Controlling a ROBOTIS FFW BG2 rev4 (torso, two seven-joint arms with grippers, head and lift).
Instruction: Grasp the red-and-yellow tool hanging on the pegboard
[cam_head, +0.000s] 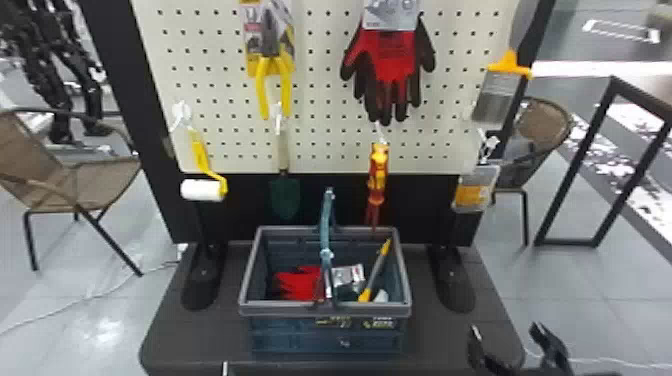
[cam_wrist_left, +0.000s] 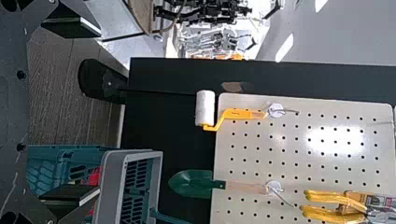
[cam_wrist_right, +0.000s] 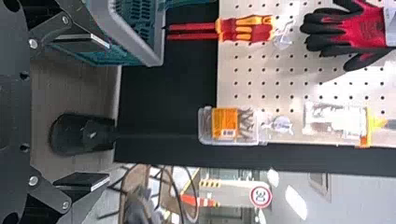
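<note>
Right gripper (cam_head: 512, 347) sits low at the near table edge with its fingers spread and released. The head view cuts it off, showing two dark finger tips and little else. The red-and-yellow tool (cam_head: 376, 180) hangs from a hook on the pegboard (cam_head: 325, 125), well ahead of this gripper, higher up and toward its left, beyond the basket (cam_head: 325, 307). From the head view the tool's lower tip ends just above the basket's back rim, and whether they touch is hard to tell. In the right wrist view the tool (cam_wrist_right: 233, 29) shows two red shafts side by side, well apart from the right gripper (cam_wrist_right: 109, 112) and off the line between its fingers. Straight ahead of those fingers lies a black stand foot (cam_wrist_right: 81, 134), with a box of bits (cam_wrist_right: 229, 125) farther on. Left gripper (cam_wrist_left: 99, 112) is also spread wide and released. A paint roller (cam_wrist_left: 205, 108) and a green trowel (cam_wrist_left: 189, 183) hang ahead of it, with yellow pliers (cam_wrist_left: 331, 207) cut off at the frame edge. The basket contents are hard to make out: something red, a yellow-handled item, a small pack.
</note>
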